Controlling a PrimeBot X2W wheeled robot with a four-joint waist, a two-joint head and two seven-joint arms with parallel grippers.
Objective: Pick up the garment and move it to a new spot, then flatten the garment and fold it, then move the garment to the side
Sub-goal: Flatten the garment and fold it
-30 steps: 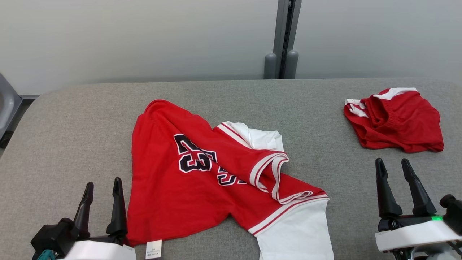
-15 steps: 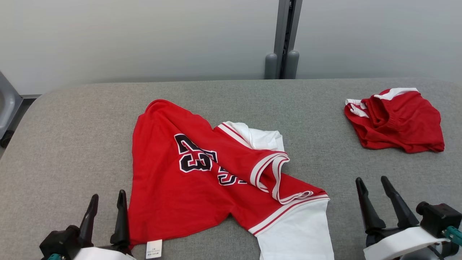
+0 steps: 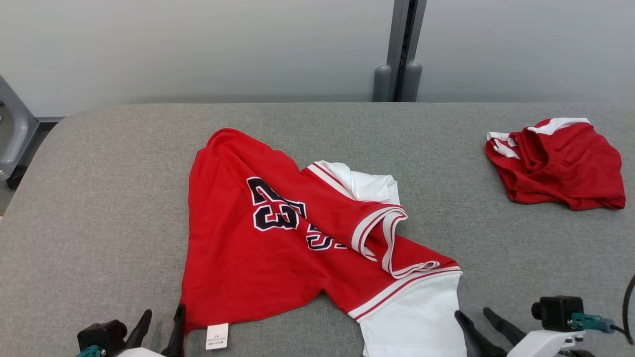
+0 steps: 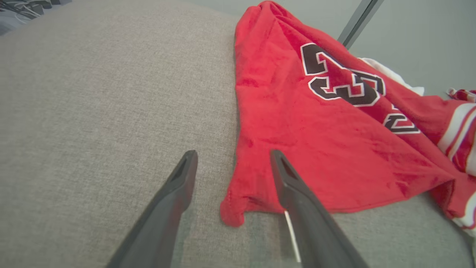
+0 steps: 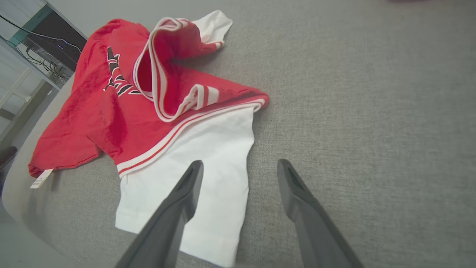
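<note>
1. You are looking at a red number 23 jersey (image 3: 268, 258) that is lying crumpled on the grey padded worktop (image 3: 99, 173). It is spreading from the middle down close to the near edge.
2. One white sleeve (image 3: 412, 322) is reaching toward the near edge, and a second white sleeve (image 3: 367, 186) is peeking out behind the striped neckline (image 3: 382, 233).
3. A white care label (image 3: 217, 336) is sticking out from the jersey's hem at the near edge.
4. Your left gripper (image 3: 163, 311) is sitting at the near edge with its jaws spread wide, gripping nothing. In the left wrist view the gripper (image 4: 233, 154) is straddling the hem corner, though you cannot tell whether it is touching the cloth.
5. Your right gripper (image 3: 471, 312) is also sitting at the near edge, jaws wide apart and empty, just beside the near sleeve. In the right wrist view one of its fingers (image 5: 178, 208) is crossing in front of that sleeve.
6. Red shorts (image 3: 560, 168) are lying bunched near the right edge, toward the far corner and well apart from the jersey.
</note>
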